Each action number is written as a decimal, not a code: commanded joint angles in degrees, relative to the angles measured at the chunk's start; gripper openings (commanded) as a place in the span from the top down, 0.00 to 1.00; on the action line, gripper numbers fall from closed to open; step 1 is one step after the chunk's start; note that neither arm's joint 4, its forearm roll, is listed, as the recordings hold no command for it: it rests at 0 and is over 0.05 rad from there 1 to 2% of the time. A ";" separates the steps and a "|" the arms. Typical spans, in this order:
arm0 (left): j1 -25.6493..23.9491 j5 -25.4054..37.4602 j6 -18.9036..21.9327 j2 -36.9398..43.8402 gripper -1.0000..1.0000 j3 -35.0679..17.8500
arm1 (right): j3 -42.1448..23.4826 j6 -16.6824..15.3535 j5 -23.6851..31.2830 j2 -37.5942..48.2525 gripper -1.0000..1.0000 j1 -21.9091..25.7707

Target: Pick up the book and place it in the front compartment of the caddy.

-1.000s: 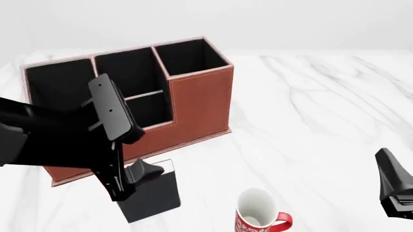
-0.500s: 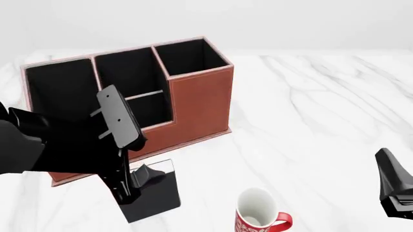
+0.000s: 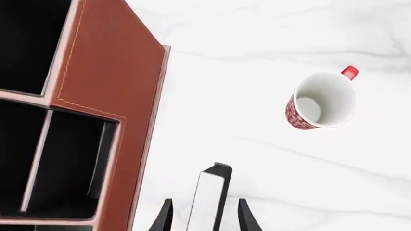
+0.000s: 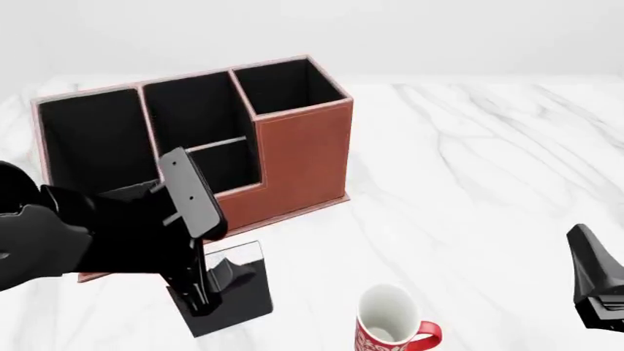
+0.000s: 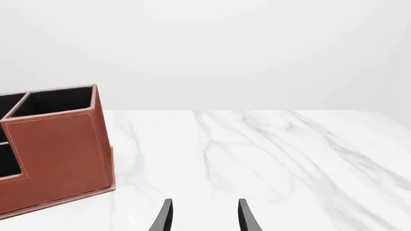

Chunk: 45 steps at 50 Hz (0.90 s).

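Observation:
The black book (image 4: 239, 292) stands on edge on the table just in front of the caddy (image 4: 302, 153), its white page strip (image 3: 207, 202) facing up. My left gripper (image 4: 207, 287) is lowered over it, open, one finger (image 3: 164, 219) on each side of the book (image 3: 218, 192) with small gaps. In the caddy's (image 3: 109, 62) middle bay, the front compartment (image 4: 229, 164) is the low-walled black cell (image 3: 74, 163) nearest the book. My right gripper (image 4: 595, 292) hangs open and empty (image 5: 205, 216) at the table's near right, far from the caddy (image 5: 57, 149).
A red-and-white mug (image 4: 390, 325) stands upright on the marble table (image 4: 468, 161), right of the book and close to the front edge; in the left wrist view the mug (image 3: 321, 101) is a short way off from the fingers.
My left arm has come down and toward me, so its fingers now straddle the book. The right arm, book, mug and caddy have not moved.

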 commanded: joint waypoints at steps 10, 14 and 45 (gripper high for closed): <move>0.52 -4.49 -0.36 -0.11 0.00 4.30 | 0.04 -0.04 -0.02 -0.04 0.00 0.01; 0.34 -5.29 -0.66 0.16 0.00 4.99 | 0.04 -0.04 -0.03 -0.06 0.00 0.00; 1.10 -11.26 -1.85 3.63 0.00 8.75 | 0.04 -0.05 -0.02 -0.05 0.00 0.00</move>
